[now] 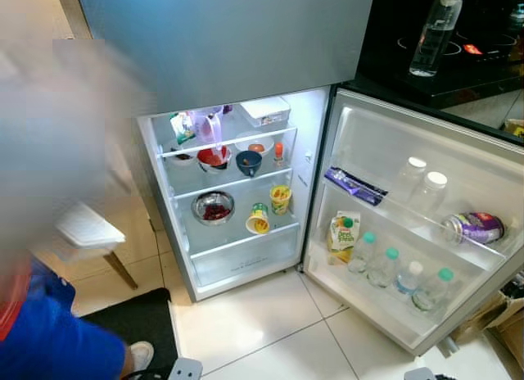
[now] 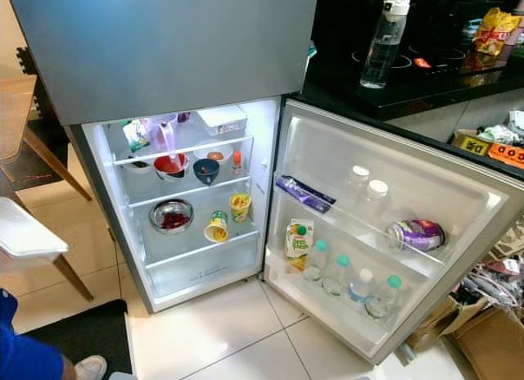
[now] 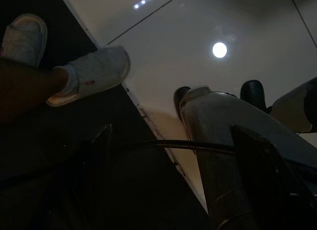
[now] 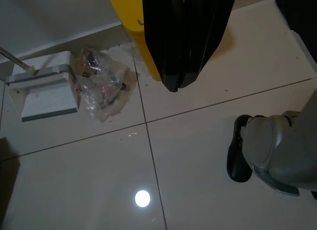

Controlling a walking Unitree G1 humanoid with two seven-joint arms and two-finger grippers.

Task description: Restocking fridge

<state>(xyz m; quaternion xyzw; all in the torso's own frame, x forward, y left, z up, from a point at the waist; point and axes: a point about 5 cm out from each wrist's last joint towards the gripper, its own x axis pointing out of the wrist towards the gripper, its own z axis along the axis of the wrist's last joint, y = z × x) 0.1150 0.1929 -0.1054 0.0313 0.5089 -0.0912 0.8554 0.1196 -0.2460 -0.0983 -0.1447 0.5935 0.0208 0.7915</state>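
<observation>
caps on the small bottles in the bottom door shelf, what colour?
Three green, one white, on the small bottles; clearest in the right eye view.

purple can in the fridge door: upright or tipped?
Tipped: the purple can lies on its side on the door shelf, beside two upright white-capped bottles.

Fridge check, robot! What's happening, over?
Right tool shut, hanging over the floor; left arm idle. Fridge open, bowls on shelves, bottles in door. Person's slippers on the mat nearby.
</observation>
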